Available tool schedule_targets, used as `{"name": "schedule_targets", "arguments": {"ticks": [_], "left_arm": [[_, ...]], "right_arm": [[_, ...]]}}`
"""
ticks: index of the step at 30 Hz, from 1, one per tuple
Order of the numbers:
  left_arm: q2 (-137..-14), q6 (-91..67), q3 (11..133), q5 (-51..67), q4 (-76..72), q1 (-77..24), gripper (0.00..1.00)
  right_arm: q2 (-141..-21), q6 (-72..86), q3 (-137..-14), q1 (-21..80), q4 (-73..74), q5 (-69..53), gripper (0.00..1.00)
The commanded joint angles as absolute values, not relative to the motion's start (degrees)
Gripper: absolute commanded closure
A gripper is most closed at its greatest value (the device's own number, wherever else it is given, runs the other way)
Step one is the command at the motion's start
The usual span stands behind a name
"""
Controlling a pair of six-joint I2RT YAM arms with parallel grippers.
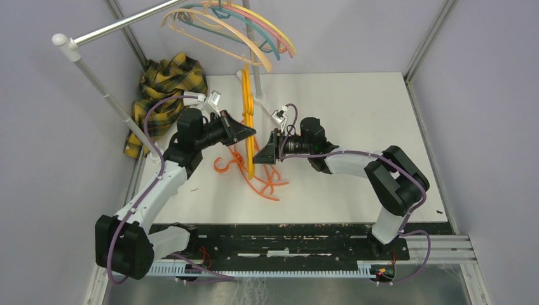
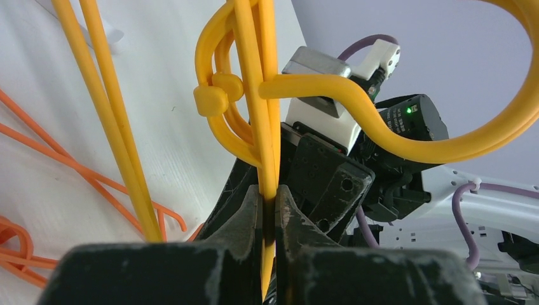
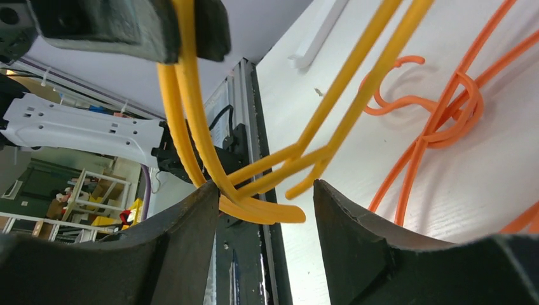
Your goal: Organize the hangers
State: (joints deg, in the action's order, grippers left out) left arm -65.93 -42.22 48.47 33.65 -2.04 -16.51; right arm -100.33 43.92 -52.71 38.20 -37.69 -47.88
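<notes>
My left gripper [image 1: 253, 133] is shut on the yellow hangers [image 1: 246, 121], two held together upright above the table; its jaws pinch their arms [image 2: 268, 159]. The hook [image 2: 445, 136] curves to the right in the left wrist view. My right gripper [image 1: 257, 157] is open, its fingers [image 3: 184, 235] on either side of the yellow hangers' lower end [image 3: 267, 206], the left finger touching it. Orange hangers [image 1: 264, 178] lie tangled on the table below; they also show in the right wrist view [image 3: 445, 121]. Several hangers, peach, teal, pink and yellow [image 1: 241, 28], hang on the rack bar.
The white-and-silver rack [image 1: 95, 76] stands at the back left, its second pole [image 1: 257, 79] behind the yellow hangers. A yellow-black plaid cloth [image 1: 164, 86] lies at the table's back left corner. The white table [image 1: 356, 114] has a black front rail.
</notes>
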Motion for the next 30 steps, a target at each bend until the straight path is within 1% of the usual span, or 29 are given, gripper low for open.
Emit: {"name": "schedule_targets", "arguments": {"ticks": [1,5,8,17,22,23,24,25,26,28,30], "left_arm": [[-64.1,-42.6,49.2,35.8,-5.4,-16.7,0.97],[-64.5,-42.3,49.0,35.9,-5.2,-16.7,0.97],[-64.6,-43.5,48.8,36.5,-6.6,-16.7,0.97],[-65.2,-45.9,47.2,38.2,-9.6,-16.7,0.97],[-65.5,-45.9,46.0,38.4,-10.1,-16.7,0.97],[-65.6,-45.9,45.9,38.5,-10.1,-16.7,0.97],[-65.7,-45.7,45.9,38.7,-10.0,-16.7,0.97],[-65.6,-45.5,46.0,38.8,-9.7,-16.7,0.96],[-65.5,-45.1,46.3,39.0,-9.2,-16.7,0.95],[-65.3,-43.8,47.3,39.1,-7.1,-16.7,0.90],[-65.0,-41.1,49.0,38.5,-3.1,-16.7,0.86]], "right_arm": [[-97.8,45.9,-54.1,38.3,-46.3,-50.1,0.37],[-95.6,43.2,-52.6,38.3,-44.2,-49.3,0.37],[-96.7,43.9,-53.2,38.3,-44.6,-49.3,0.38],[-104.1,57.4,-55.7,38.4,-63.6,-50.8,0.45],[-104.9,61.7,-54.9,38.5,-72.4,-52.0,0.65],[-104.8,61.8,-54.6,38.5,-72.8,-52.2,0.72],[-104.7,61.7,-54.5,38.5,-72.9,-52.6,0.81],[-104.6,61.6,-54.4,38.3,-72.8,-52.7,0.94],[-104.5,61.3,-54.1,38.4,-72.3,-52.6,0.99],[-103.9,59.8,-53.1,38.3,-70.8,-51.7,0.99],[-102.9,56.0,-52.1,38.0,-64.5,-49.8,1.00]]}}
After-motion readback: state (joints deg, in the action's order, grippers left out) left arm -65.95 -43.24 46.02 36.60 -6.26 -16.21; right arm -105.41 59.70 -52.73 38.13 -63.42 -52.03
